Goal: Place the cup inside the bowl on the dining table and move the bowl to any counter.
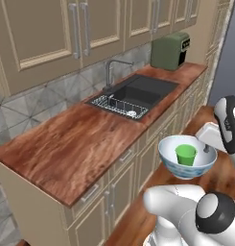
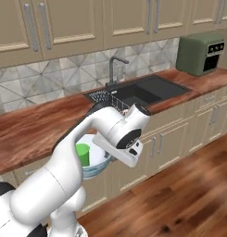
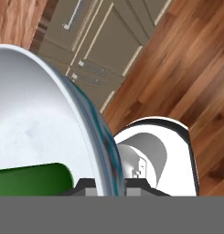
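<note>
Left base view — bowl [image 1: 187, 156] at right centre, held in the air above the floor beside the counter [image 1: 85, 139]; cup [image 1: 185, 154] upright inside it; gripper [image 1: 206, 149] at the bowl's right rim.

Right base view — bowl [image 2: 97, 163] lower left of centre, partly behind the arm, cup [image 2: 82, 154] inside.

Hand view — bowl [image 3: 45, 128] rim runs between the fingers, jaws clamped on it; cup [image 3: 31, 182] at lower left.

White bowl [image 3: 35, 132] with a blue-patterned rim fills the left, green cup [image 3: 31, 180] inside, above beige cabinets [image 3: 99, 41] and wood floor [image 3: 186, 68].
</note>
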Motion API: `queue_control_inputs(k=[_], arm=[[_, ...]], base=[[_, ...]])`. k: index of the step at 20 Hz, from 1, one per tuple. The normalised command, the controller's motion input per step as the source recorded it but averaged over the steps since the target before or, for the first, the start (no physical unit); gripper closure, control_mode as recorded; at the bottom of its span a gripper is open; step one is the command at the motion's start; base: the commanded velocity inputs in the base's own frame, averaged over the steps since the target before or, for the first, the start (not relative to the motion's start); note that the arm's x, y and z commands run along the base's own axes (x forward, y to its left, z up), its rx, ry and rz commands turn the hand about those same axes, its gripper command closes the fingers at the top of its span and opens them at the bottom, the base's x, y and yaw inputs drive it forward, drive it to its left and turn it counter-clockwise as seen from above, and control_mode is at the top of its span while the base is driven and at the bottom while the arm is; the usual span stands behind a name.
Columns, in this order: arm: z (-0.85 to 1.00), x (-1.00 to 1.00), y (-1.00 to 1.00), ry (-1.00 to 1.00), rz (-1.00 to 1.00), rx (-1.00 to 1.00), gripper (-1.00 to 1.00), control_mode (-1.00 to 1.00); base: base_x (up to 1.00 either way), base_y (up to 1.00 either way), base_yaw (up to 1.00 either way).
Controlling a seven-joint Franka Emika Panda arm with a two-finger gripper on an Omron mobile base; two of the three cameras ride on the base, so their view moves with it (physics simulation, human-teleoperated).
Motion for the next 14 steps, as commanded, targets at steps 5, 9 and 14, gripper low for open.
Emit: queue_control_inputs(k=[5,9,14], arm=[[0.0,0.0,0.0,0.0,0.0,0.0,1.0,1.0],[0.0,0.0,0.0,0.0,0.0,0.0,1.0,1.0],[0.0,0.0,0.0,0.0,0.0,0.0,1.0,1.0]], base=[[0.13,0.0,0.36],[0.2,0.0,0.35],[0.21,0.0,0.34]])
